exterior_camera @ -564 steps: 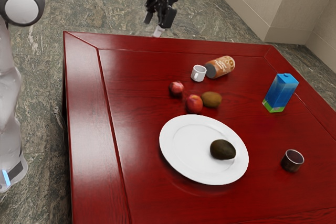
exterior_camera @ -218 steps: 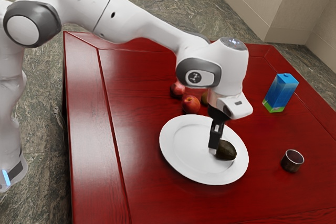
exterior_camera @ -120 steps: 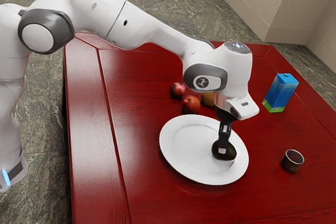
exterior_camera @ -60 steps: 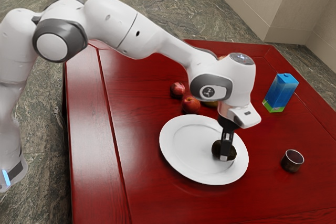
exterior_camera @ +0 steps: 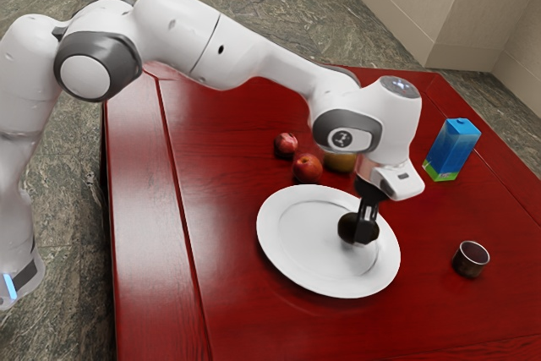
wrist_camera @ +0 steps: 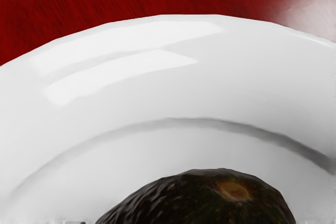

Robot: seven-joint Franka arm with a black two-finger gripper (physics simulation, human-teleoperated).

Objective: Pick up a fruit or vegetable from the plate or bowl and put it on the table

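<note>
While the jaws pinch it, the oval, rough-skinned avocado hangs over the glossy white plate.

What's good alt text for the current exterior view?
A robot's black pincer grips a dark avocado over a white plate on a red table. Two reddish fruits and a brownish one lie nearby; a blue carton and a small cup stand toward the exterior view's right.
</note>
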